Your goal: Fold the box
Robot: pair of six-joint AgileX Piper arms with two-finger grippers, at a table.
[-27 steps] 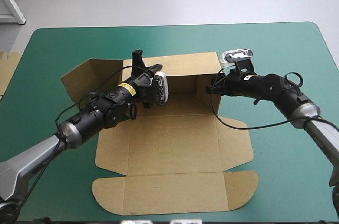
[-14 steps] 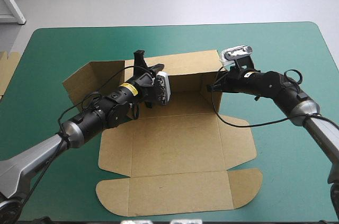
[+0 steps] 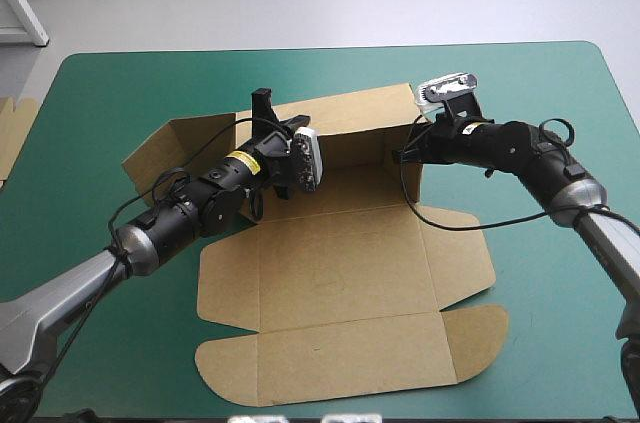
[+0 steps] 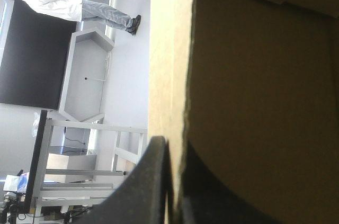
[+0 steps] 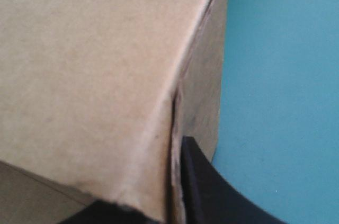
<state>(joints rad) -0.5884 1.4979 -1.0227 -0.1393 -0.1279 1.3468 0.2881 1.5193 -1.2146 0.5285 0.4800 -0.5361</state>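
"If we begin at the left edge of the desk, what lies there?"

"One strip of spare board, partly off the teal-green cover and well apart from everything else."

"And the box?"

"One brown box, near the middle of the desk and partly raised. Its base panel lies flat. So does the lid panel, which reaches toward the near edge and has two rounded tabs, one at each end. One rear wall stands up. I count two end flaps. The left flap stands swung outward, and the right flap is bent forward at the wall's right corner."

"How many hands are on it?"

"Two. The left hand sits on the rear wall's top edge, toward the wall's left end. In its wrist view the black fingers are all but closed, with the board's edge pinched between them."

"And on the right?"

"The right hand is at the wall's right corner. Its fingers are also nearly together, clamping the board just where the wall meets the bent flap. Bare teal-green cover shows beside it."
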